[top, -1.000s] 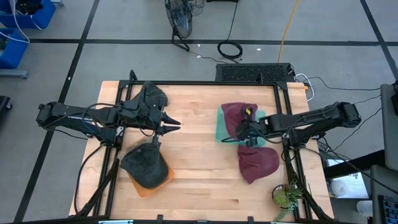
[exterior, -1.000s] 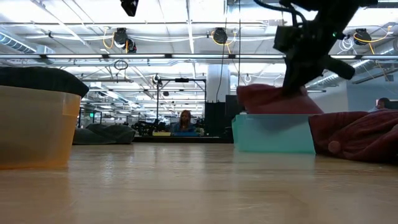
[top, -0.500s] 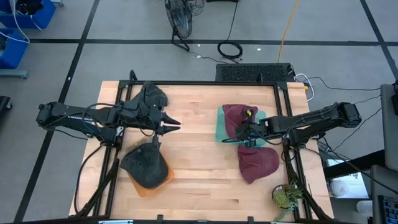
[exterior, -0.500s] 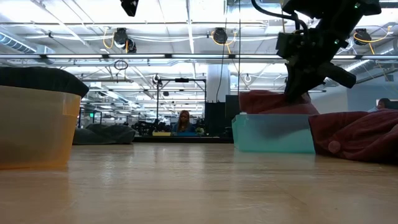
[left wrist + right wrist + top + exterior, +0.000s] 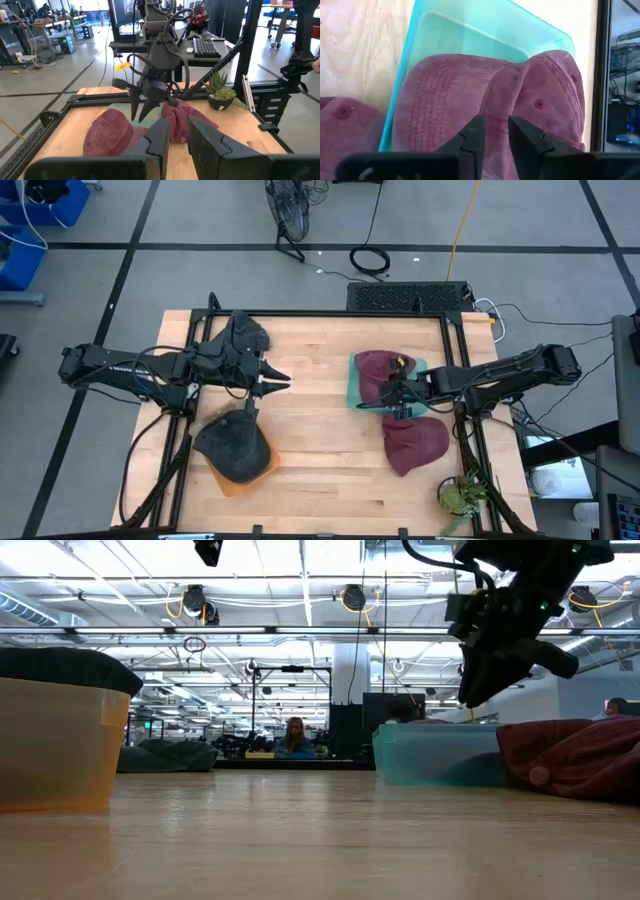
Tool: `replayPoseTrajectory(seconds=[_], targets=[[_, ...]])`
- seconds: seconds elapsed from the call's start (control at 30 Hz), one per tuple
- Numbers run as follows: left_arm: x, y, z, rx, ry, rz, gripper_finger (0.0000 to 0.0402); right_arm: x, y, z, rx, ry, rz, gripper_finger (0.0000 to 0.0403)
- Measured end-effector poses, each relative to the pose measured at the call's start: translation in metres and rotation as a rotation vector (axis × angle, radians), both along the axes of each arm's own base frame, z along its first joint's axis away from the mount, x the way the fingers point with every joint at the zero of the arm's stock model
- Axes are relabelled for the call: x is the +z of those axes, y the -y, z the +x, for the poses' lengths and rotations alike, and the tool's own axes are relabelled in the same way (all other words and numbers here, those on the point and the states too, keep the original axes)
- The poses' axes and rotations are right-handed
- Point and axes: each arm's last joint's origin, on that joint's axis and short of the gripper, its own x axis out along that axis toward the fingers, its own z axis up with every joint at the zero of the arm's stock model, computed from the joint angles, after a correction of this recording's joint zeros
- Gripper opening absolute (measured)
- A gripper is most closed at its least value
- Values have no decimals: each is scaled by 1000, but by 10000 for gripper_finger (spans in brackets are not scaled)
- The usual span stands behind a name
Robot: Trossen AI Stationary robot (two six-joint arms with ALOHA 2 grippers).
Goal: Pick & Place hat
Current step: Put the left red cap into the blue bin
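A maroon hat (image 5: pixel 374 369) (image 5: pixel 470 95) lies in the teal bin (image 5: pixel 351 387) (image 5: pixel 440 755), below the bin's rim in the low view. My right gripper (image 5: pixel 384 396) (image 5: pixel 470 700) (image 5: pixel 495 132) hovers open just above it, fingers slanting down, clear of the hat. A second maroon hat (image 5: pixel 415 442) (image 5: pixel 570 755) lies on the table near the bin. My left gripper (image 5: pixel 285 382) (image 5: pixel 178 135) waits open at mid-left, holding nothing.
A dark hat (image 5: pixel 235 448) rests on top of an orange container (image 5: pixel 55 740) at the near left. Another dark hat (image 5: pixel 245 335) lies at the far left. A small potted plant (image 5: pixel 460 495) stands at the near right corner. Bare wood spans the table's middle.
My right gripper has opened and let go of the maroon hat. The hat, held bunched above the bin's rim a second ago, has dropped into the teal bin and no longer shows above the rim in the low view. The gripper also rolled slightly.
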Motion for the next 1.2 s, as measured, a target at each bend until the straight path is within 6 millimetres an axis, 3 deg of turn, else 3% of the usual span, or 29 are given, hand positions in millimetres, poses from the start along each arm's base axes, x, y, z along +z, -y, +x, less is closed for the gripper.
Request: replayPoseTrajectory(seconds=[0.33,0.53,0.77,0.87,1.2], targets=[[0,0,0,0,1,0,72,19,4,-7,-40,121,-40,95],[1,0,0,0,7,0,72,23,28,-5,-182,191,-143,78],[1,0,0,0,9,0,72,4,76,-8,-328,360,33,59],[1,0,0,-1,8,8,72,-7,89,-17,-398,351,66,57],[0,0,0,-1,5,9,72,-41,87,-31,-399,346,331,56]])
